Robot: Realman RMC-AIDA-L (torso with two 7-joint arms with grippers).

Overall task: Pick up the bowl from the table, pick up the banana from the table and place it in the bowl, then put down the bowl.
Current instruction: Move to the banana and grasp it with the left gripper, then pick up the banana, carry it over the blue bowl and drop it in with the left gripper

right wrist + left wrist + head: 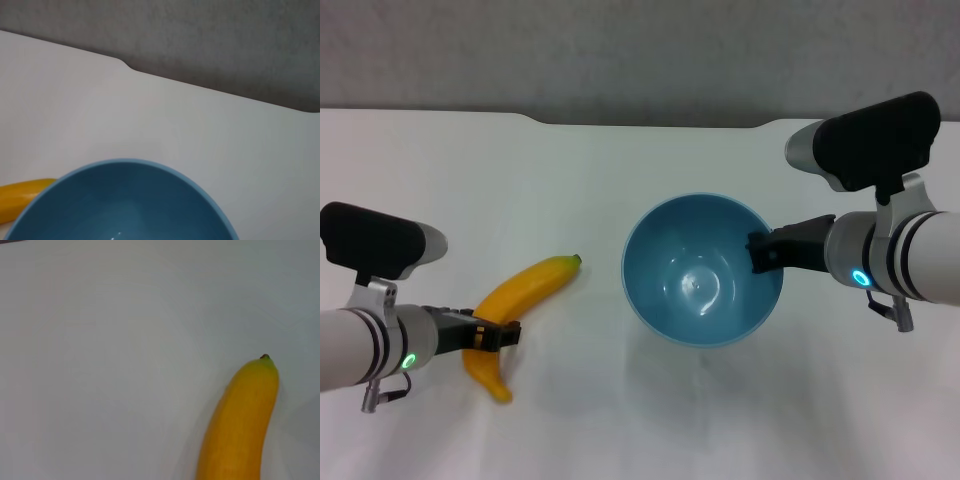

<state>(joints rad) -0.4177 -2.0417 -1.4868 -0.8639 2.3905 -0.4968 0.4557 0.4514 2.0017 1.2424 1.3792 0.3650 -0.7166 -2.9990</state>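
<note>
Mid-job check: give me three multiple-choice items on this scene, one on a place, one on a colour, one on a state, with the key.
1. Where is the banana?
A. in the bowl
B. on the table, to the bowl's left
C. beyond the bowl

2. What colour is the bowl?
A. light blue
B. white
C. green

3. What does the bowl hold?
A. the banana
B. nothing
C. a spoon

Key:
1 B: it lies on the table by the left tool.
2 A: rim and inside are blue.
3 B: its inside is bare; the right tool is at its rim.
</note>
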